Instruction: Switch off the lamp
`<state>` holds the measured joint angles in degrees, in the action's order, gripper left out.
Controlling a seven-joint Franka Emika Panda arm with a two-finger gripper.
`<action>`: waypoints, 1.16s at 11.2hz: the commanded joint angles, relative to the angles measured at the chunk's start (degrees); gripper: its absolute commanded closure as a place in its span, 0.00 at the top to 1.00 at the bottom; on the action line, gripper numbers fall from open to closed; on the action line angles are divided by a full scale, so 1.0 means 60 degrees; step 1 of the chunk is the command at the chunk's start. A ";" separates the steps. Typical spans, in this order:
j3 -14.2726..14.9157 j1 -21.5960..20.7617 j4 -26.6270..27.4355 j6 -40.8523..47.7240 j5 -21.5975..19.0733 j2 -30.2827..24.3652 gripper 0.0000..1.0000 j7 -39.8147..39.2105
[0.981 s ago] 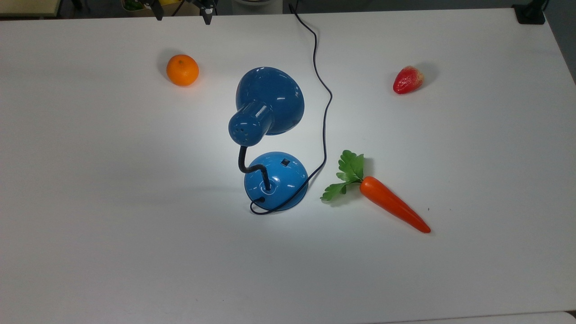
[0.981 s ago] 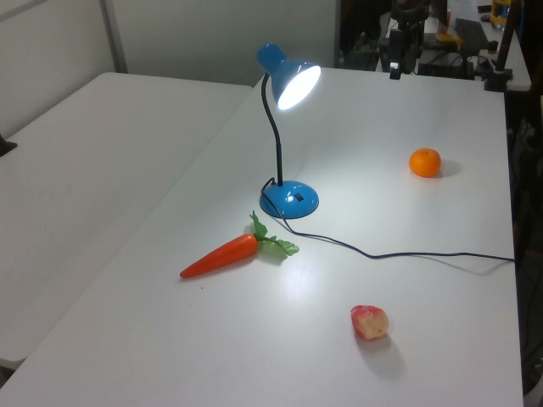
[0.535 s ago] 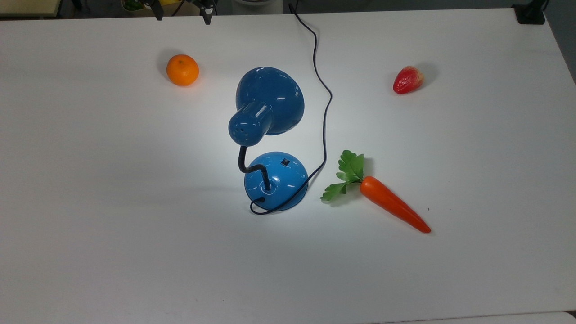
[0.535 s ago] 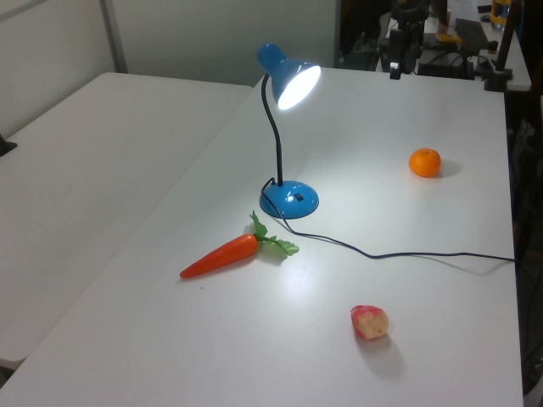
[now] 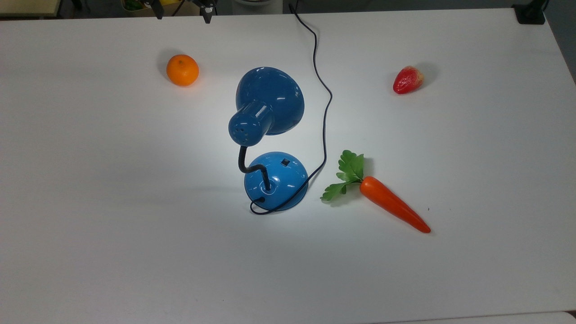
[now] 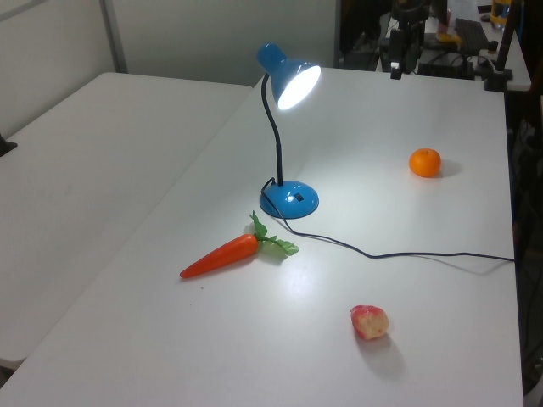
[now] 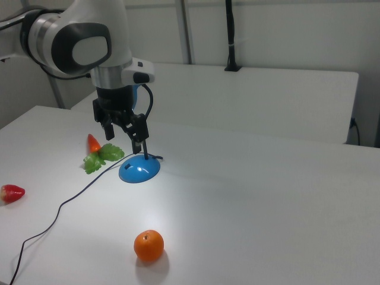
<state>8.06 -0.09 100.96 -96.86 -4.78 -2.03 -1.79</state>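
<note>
Lamp point(image 5: 270, 135) stands approx mid surface point(image 5: 90, 225), lit: in the left view the shade point(image 6: 295, 81) glows white inside & a bright patch lies on the surface round the base. Shade is glossy blue, cone-shaped; in the top view it sits above the base point(image 5: 276, 180), mouth pointing toward the far edge. Black bendy neck point(image 5: 249, 166) rises from the base w/ a kink. Base is round, domed, blue; small black switch point(image 5: 285, 162) sits on its upper side in the top view, toward the top view's right. Black cord point(image 5: 325, 103) leaves the base's near side, loops round its right in the top view & runs in a wavy line off the far edge.

Hand point(image 5: 182, 10) hangs at the far edge of the surface in the top view, two dark fingertips point(image 5: 206, 12) spread wide apart, nothing between them. In the right view the hand point(image 7: 123, 133) points down under the white & grey arm point(image 7: 89, 44), in front of the lamp, fingers apart; well clear of the switch.

Other bits: orange point(image 5: 182, 70) near the far edge at the top view's left, close to the hand, apart from the lamp. Strawberry point(image 5: 408, 79) toward the top view's right, well apart from the lamp. Carrot point(image 5: 391, 203) w/ green leaves point(image 5: 346, 177) lies just beside the base at the top view's right, leaves toward the cord, tip pointing away
</note>
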 commanded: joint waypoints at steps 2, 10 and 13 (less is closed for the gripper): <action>-0.0010 0.0102 0.0019 0.0411 0.0167 -0.0321 0.52 0.0122; -0.0068 0.0117 0.0633 0.0221 0.0138 -0.0686 0.07 0.0049; -0.0127 0.0073 0.1816 -0.0873 0.0123 -0.1417 0.04 0.0121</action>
<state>7.92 0.56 104.02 -96.39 -4.77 -4.46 -1.78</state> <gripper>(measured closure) 0.943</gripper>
